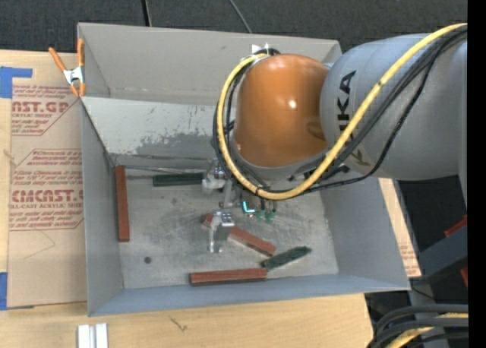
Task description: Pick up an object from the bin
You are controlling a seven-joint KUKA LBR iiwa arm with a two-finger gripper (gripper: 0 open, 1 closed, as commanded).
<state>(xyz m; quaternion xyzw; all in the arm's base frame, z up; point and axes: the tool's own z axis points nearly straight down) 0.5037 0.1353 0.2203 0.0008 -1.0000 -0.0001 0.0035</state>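
Observation:
My gripper [219,229] reaches down below the orange cover to the bin floor, a little right of the middle. Its metal tip stands at the left end of a short red-brown stick [253,242], which lies slanted toward the front right; I cannot tell whether the two touch. Just right of that stick a dark green marker [286,257] lies tilted. A longer red-brown stick [228,276] lies along the front wall, below the gripper. Behind the gripper, a dark green pen [178,180] rests by the back wall.
Another red-brown stick [121,204] lies lengthwise along the left wall. The arm and its orange cover hide the bin's right rear part. The floor between the left stick and the gripper is bare grey metal.

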